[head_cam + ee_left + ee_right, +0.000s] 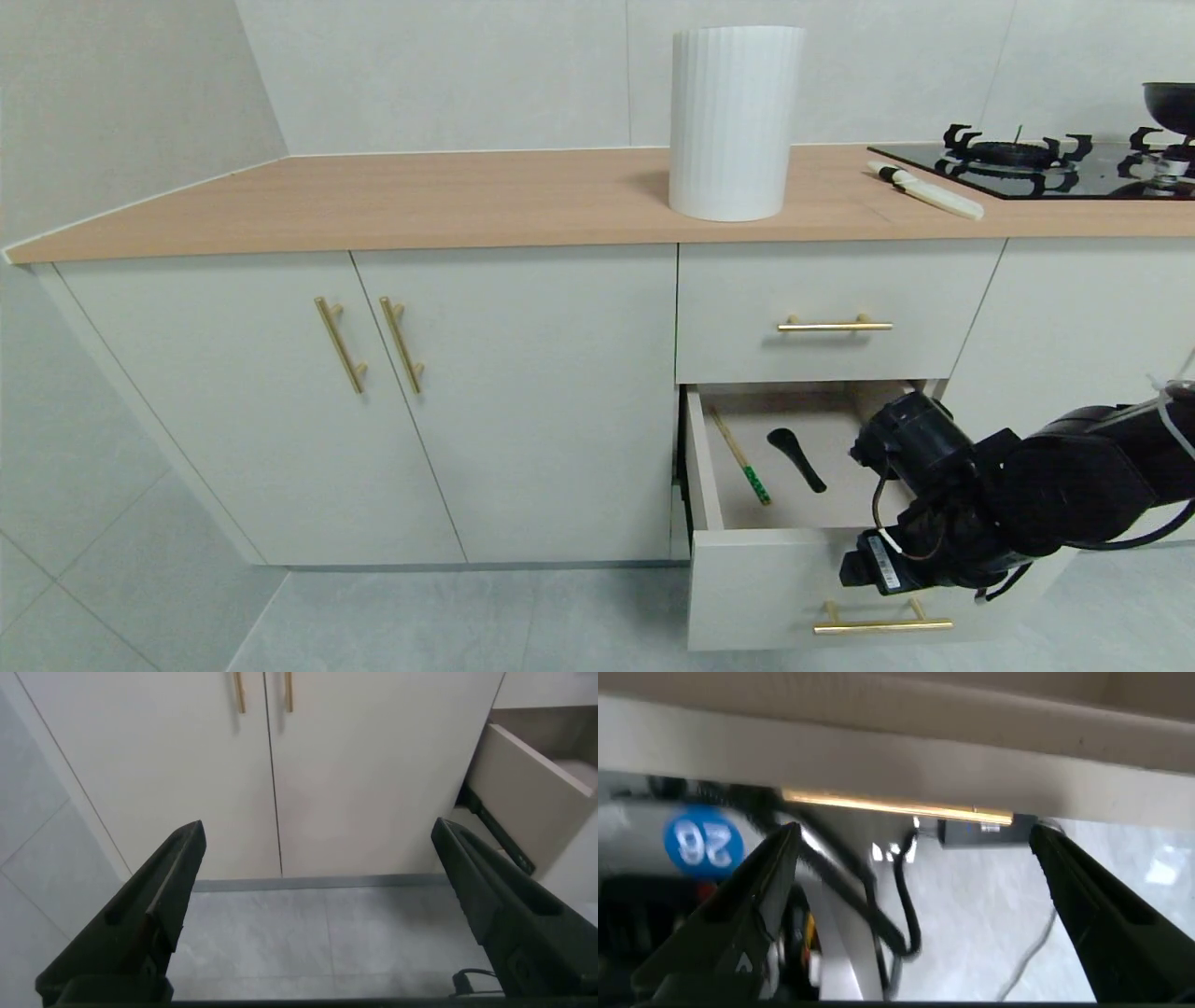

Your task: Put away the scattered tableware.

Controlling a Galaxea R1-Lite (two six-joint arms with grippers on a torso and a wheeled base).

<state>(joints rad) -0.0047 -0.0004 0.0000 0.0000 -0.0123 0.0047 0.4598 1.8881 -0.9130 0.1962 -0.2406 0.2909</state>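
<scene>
Two pieces of tableware lie on the floor of the open lower drawer (709, 467): a wooden chopstick (742, 459) with a green end, just beside the drawer's left wall and angled toward its front, and a black spoon (796, 459) near the middle, apart from the chopstick. The drawer stands pulled out under a closed upper drawer (831, 289), and its gold handle (882, 623) runs along the low front panel.

From where I stand, the right arm (1074, 485) hangs over the drawer's front right corner and hides that part of it. In the right wrist view the right hand (912, 833) is released, its fingers (761, 887) spread wide with nothing between them, and the drawer's front with the gold handle lies just beyond their tips.

The left hand (315, 826) is released as well, fingers wide and bare. It is low down and faces the two cupboard doors (271, 765) and the tiled floor (318, 933), with the pulled-out drawer off to one side.

Up on the table (420, 201), a tall white ribbed container (733, 121) stands upright near the front edge, above the drawers. A pale-handled knife (924, 189) lies flat toward the right end, just beside the front left corner of the black hob (1018, 163). A dark pot (1172, 98) sits on the hob at the far right.
</scene>
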